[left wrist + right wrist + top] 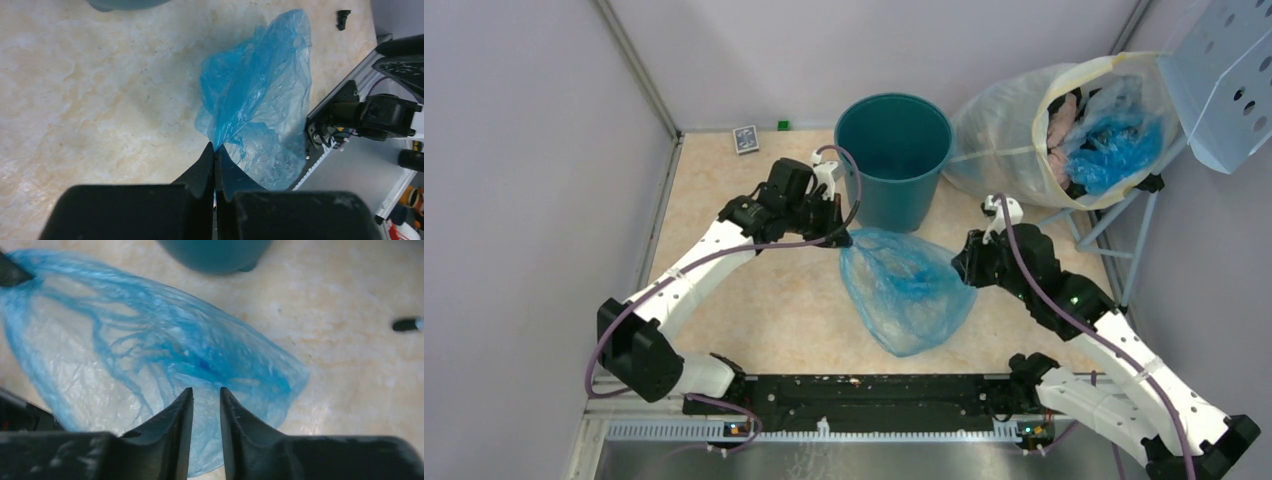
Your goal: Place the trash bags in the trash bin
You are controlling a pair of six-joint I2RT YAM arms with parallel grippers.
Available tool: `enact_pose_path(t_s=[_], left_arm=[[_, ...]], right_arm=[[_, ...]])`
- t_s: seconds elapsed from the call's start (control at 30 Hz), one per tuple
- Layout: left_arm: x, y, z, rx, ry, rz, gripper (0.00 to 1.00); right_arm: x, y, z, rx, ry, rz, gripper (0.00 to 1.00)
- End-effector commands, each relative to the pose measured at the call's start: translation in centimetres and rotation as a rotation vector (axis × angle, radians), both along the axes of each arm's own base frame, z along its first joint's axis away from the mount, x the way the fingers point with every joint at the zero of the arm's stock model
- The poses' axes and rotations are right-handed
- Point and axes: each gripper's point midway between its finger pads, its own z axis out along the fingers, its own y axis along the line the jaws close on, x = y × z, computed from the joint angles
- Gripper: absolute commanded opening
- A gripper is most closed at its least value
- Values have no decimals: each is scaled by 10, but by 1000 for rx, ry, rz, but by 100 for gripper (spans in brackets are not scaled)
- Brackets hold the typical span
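A thin light-blue trash bag [907, 285] hangs spread out over the table, in front of the dark-teal trash bin [893, 158]. My left gripper [842, 238] is shut on the bag's upper left corner; in the left wrist view the plastic [260, 100] runs out of the pinched jaws of that gripper [215, 148]. My right gripper [962, 268] sits at the bag's right edge. In the right wrist view this gripper [206, 391] has its jaws apart, and the bag [150, 345] lies below them, not pinched. The bin's base [215, 255] shows at the top of that view.
A large cloudy-white sack [1064, 125] holding blue and pink items leans at the back right, under a pale-blue perforated panel [1224, 85]. A small patterned box [745, 138] and a green block [782, 125] lie by the back wall. A black rail [874, 395] runs along the near edge.
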Motion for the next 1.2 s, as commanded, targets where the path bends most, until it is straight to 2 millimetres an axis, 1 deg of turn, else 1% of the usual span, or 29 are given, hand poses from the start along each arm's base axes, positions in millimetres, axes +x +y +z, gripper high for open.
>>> enact_pose_path(t_s=[0.0,0.03,0.07,0.2,0.33,0.4,0.47,0.57,0.63,0.73,0.8,0.9,1.0,1.1,1.17], left_arm=[[-2,-18,15,-112,24,-34,0],[-3,-19,16,-119,26,-36,0],[-4,-20,18,-127,26,-39,0],[-10,-23,22,-160,68,-38,0],[-22,-27,16,-202,176,-14,0],[-26,-28,12,-219,210,2,0],[-25,-29,13,-231,216,9,0],[-27,-34,19,-250,237,-22,0],[-29,-38,28,-271,247,-47,0],[-27,-46,46,-328,260,-73,0],[-28,-52,61,-402,286,-96,0],[-27,-61,84,-507,317,-118,0],[-24,-65,101,-587,349,-131,0],[-20,-64,115,-628,355,-135,0],[-20,-64,122,-648,358,-158,0]], right_arm=[[-6,54,24,159,-79,272,12],[-4,62,19,179,-69,291,5],[-3,70,14,187,-58,315,0],[1,99,-18,185,-24,374,0],[-1,121,-41,176,-80,405,0],[-3,129,-57,130,-105,421,0],[-1,131,-73,63,-124,418,0],[8,127,-95,-36,-151,387,0],[16,122,-107,-112,-168,364,0],[25,119,-113,-216,-223,338,0],[26,124,-115,-226,-244,357,0],[23,133,-123,-215,-248,401,0],[16,141,-124,-209,-289,436,0],[12,148,-123,-211,-304,449,0],[10,152,-131,-213,-275,462,0]])
